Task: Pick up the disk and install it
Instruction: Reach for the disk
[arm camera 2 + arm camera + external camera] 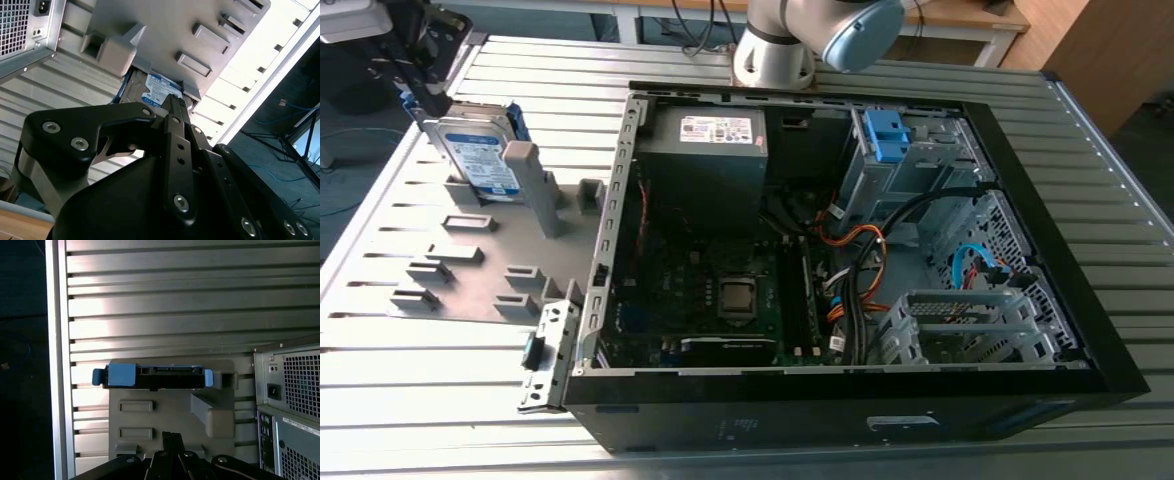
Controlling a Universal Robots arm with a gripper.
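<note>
The disk (474, 152) stands on edge in a slot of the grey holder plate (460, 285), at the exterior view's left, its white-and-blue label facing out and blue rails along its sides. My gripper (423, 75) hangs just above and in front of the disk's upper end, apart from it. In the first wrist view the disk (152, 377) shows edge-on beyond the fingertips (171, 439), which are pressed together. In the second wrist view the dark fingers (175, 125) point at the disk's label (159, 90). The gripper is shut and holds nothing.
An open black computer case (854, 405) lies to the exterior view's right of the holder plate, with a grey power-supply box (707, 150), a blue bracket (887, 135), cables and a metal drive cage (961, 325) inside. The arm's base (774, 55) stands behind it on the slatted metal table (440, 360).
</note>
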